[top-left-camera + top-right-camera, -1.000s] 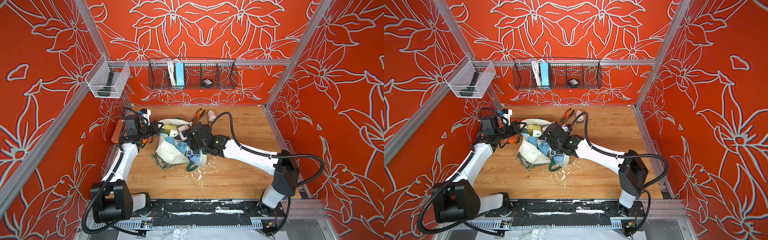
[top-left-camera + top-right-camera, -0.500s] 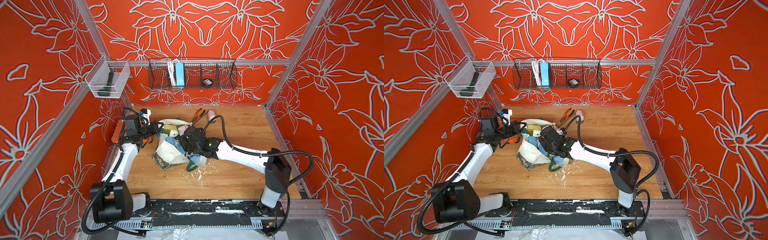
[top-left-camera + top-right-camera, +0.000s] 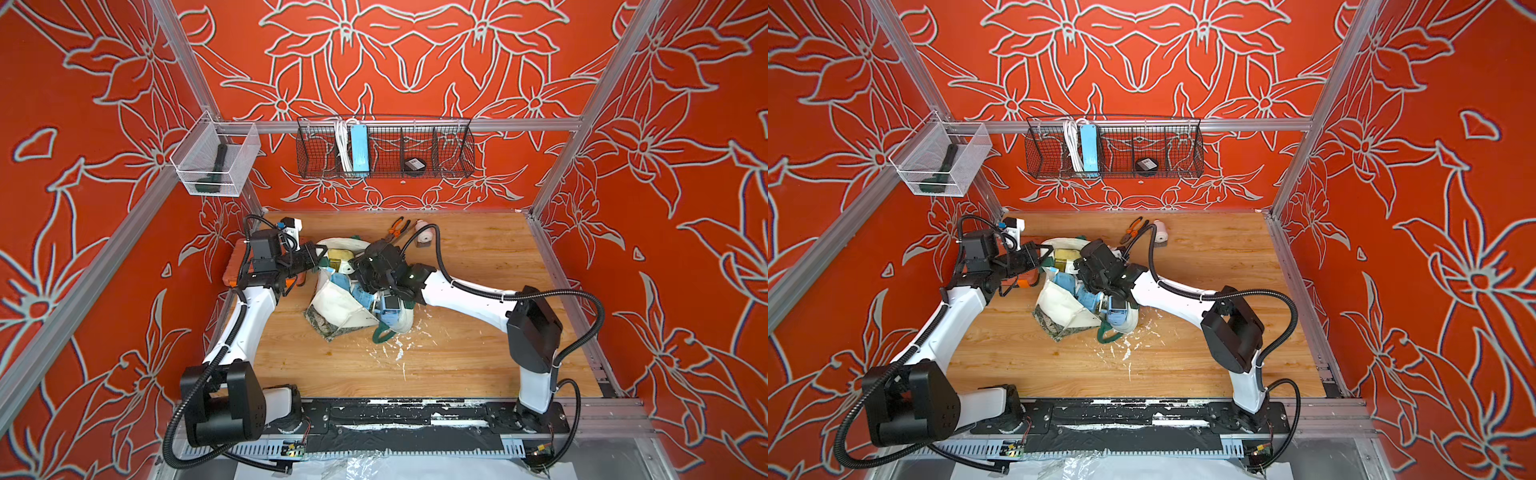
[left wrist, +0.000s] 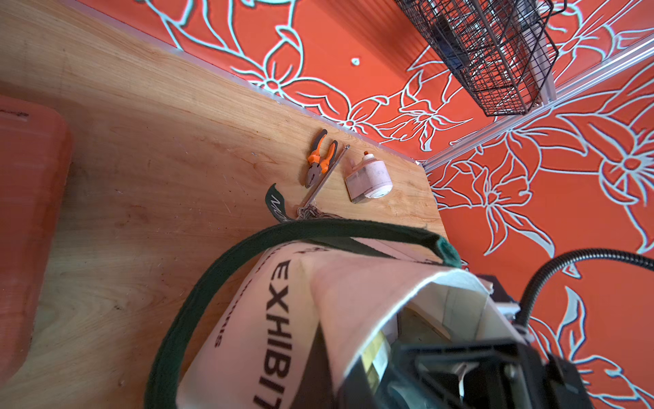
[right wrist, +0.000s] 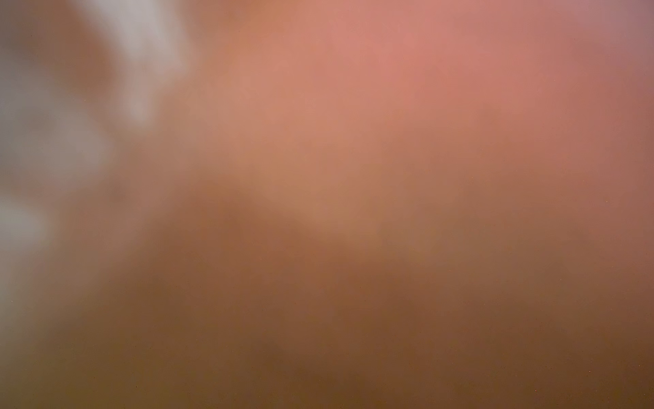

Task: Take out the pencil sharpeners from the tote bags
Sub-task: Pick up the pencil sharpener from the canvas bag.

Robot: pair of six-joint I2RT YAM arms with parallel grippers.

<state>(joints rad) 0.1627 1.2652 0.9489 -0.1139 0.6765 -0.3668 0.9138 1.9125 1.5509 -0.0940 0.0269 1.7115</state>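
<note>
On my wooden worktop, the cream tote bag lies crumpled. My left claw is pinched tight on the tote bag's rim at its left edge. My right claw is buried in the tote bag's mouth, and I cannot tell how wide it stands. Blue pencil sharpeners and a yellow sharpener sit inside the tote bag. A pink sharpener lies outside, beyond the tote bag's far side, just beside orange-handled pliers.
</note>
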